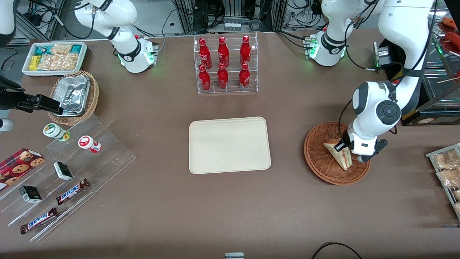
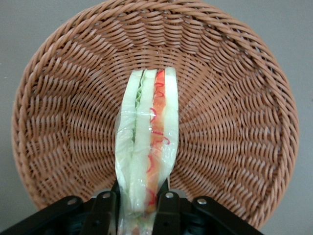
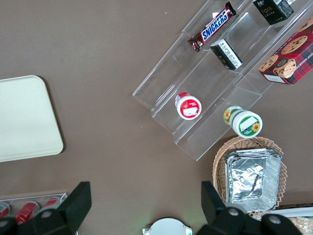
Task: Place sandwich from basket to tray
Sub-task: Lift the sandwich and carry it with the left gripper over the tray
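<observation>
- Gripping the sandwich [image 2: 146,147] by one end, my gripper [image 2: 142,208] has a finger pressed on each bread face, so I read it as clamped on the wedge across its thickness, which keeps the filling layers from being squashed apart.
- I see the sandwich standing on edge, its red and green filling facing the wrist camera, and it is inside the basket [image 1: 320,158]; whether it rests on the weave or hangs just clear I cannot tell.
- I see the basket sitting toward the working arm's end of the table, with the tray [image 1: 230,145] bare in the middle, beside it and well apart.
- My left arm reaches down from above, its wrist turned downward over the part of the basket nearer its own base, gripper [image 1: 345,146] low inside the rim.
- I judge the pick made and the carry to the tray not yet begun.
</observation>
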Robot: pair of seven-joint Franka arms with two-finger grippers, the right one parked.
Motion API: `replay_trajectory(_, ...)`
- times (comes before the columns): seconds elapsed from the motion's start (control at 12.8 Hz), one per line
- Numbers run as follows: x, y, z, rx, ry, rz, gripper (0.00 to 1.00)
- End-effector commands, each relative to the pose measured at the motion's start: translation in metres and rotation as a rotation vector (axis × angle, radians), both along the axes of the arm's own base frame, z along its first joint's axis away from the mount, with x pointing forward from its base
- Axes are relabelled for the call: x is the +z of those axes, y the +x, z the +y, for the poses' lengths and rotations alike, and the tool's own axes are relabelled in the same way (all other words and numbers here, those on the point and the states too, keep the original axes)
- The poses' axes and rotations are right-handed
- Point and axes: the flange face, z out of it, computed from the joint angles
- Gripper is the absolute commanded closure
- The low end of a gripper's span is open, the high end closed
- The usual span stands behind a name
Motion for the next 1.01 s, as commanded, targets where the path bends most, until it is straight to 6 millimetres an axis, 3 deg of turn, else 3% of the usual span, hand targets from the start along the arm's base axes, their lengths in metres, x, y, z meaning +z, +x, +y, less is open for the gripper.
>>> replay_trajectory(0.0, 0.044, 0.012, -0.023, -0.063, 0.021, 0.044, 1.00)
replay_trajectory(0.39, 0.096, 0.026, -0.074, -0.154, 0.030, 0.067, 1.00)
replay_trajectory(0.7, 0.100, 0.002, -0.168, -0.313, 0.030, 0.056, 1.00)
replay_trajectory(0.94, 0.083, -0.012, -0.244, -0.433, 0.030, 0.065, 1.00)
